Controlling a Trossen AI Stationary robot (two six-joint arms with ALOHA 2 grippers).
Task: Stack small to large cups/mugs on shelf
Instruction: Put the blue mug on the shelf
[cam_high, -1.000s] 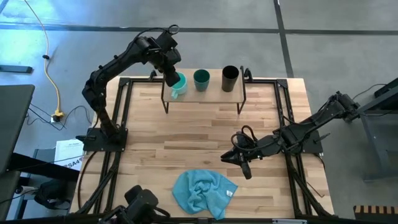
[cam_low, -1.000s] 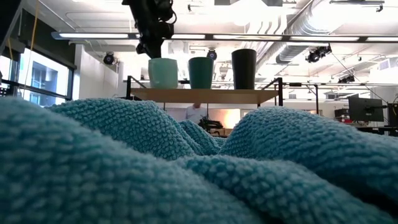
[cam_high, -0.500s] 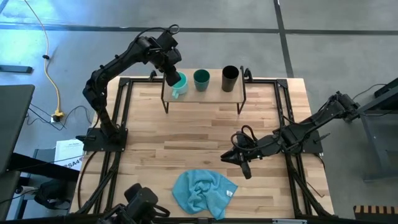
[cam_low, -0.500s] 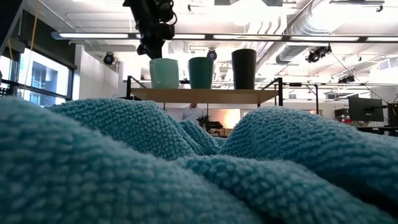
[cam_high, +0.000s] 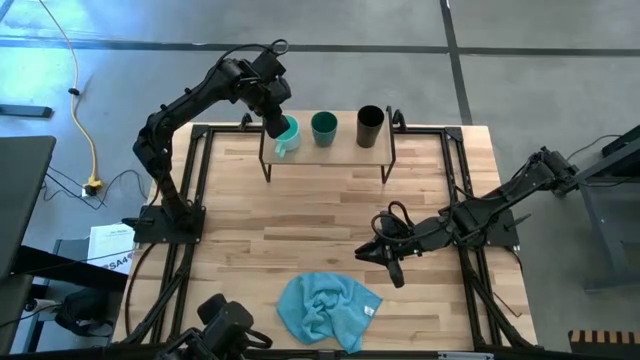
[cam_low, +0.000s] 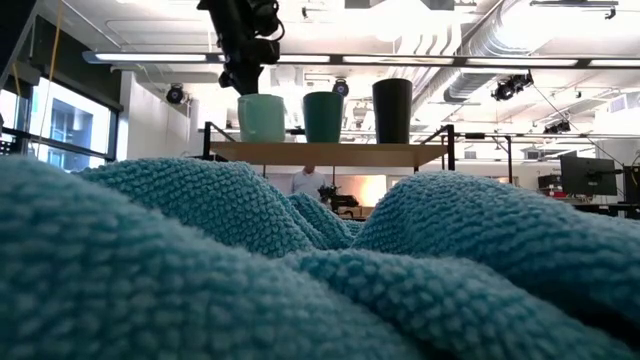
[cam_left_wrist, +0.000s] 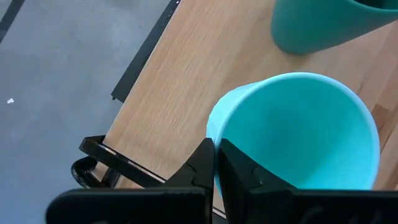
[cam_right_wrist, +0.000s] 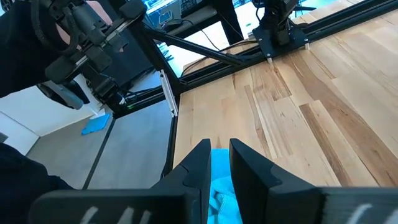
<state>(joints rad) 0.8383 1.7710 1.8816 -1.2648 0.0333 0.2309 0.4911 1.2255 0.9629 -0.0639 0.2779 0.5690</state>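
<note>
The light turquoise mug (cam_high: 290, 132) stands upright on the left end of the shelf (cam_high: 325, 152), base down in the low view (cam_low: 262, 117). The short dark teal cup (cam_high: 323, 126) stands at the shelf's middle and the tall black cup (cam_high: 370, 125) at its right end. My left gripper (cam_high: 275, 128) is shut on the mug's rim. My right gripper (cam_high: 385, 262) hovers high over the table's right half, empty, with a narrow gap between its fingers (cam_right_wrist: 219, 155). My left gripper holds the mug's rim (cam_left_wrist: 214, 149) on the mug's left side, one finger inside the mug (cam_left_wrist: 242, 177) and one outside (cam_left_wrist: 202, 168). The fingers come from above, pointing down. The mug stands upright with its base on the shelf (cam_low: 330, 152).
A crumpled blue cloth (cam_high: 325, 308) lies near the table's front edge and fills the lower part of the low view (cam_low: 300, 280). Black frame rails run along the table's left and right sides (cam_high: 200, 180). Bare wood lies between shelf and cloth.
</note>
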